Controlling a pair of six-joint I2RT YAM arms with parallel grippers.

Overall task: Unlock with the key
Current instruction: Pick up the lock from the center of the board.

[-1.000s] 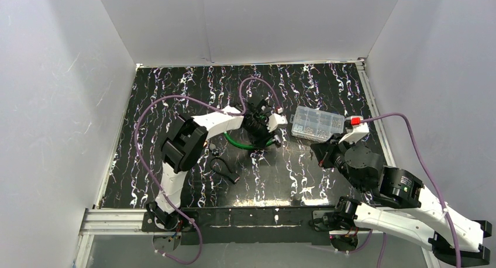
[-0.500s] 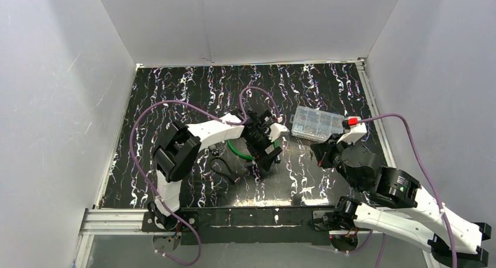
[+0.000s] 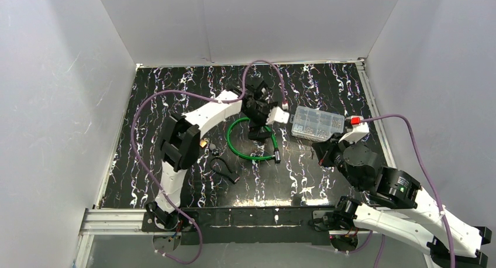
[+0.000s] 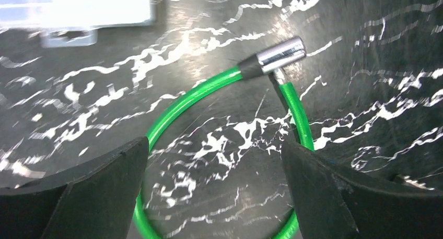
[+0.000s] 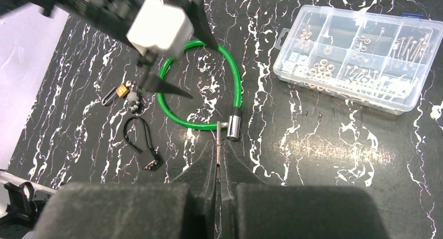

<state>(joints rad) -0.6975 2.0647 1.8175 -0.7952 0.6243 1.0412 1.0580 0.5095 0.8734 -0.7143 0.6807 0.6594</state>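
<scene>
Hovering my left pincer (image 4: 213,153), released wide, over the green cable lock (image 4: 180,102) lying on the table (image 4: 365,51). My right pincer (image 5: 219,163) is clenched on the thin key (image 5: 217,142), tip near the lock cylinder (image 5: 234,127); next, I judge, insertion needs careful alignment.

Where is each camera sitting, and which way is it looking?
Top camera: high behind the arms, looking down at the table; both arms, the green cable lock and parts box show.
Left wrist: on the left gripper, facing down at the lock; its two open fingers show.
Right wrist: on the right gripper, looking forward over the table; its shut fingers pinch a thin key.
Shared: all three see the green lock.
</scene>
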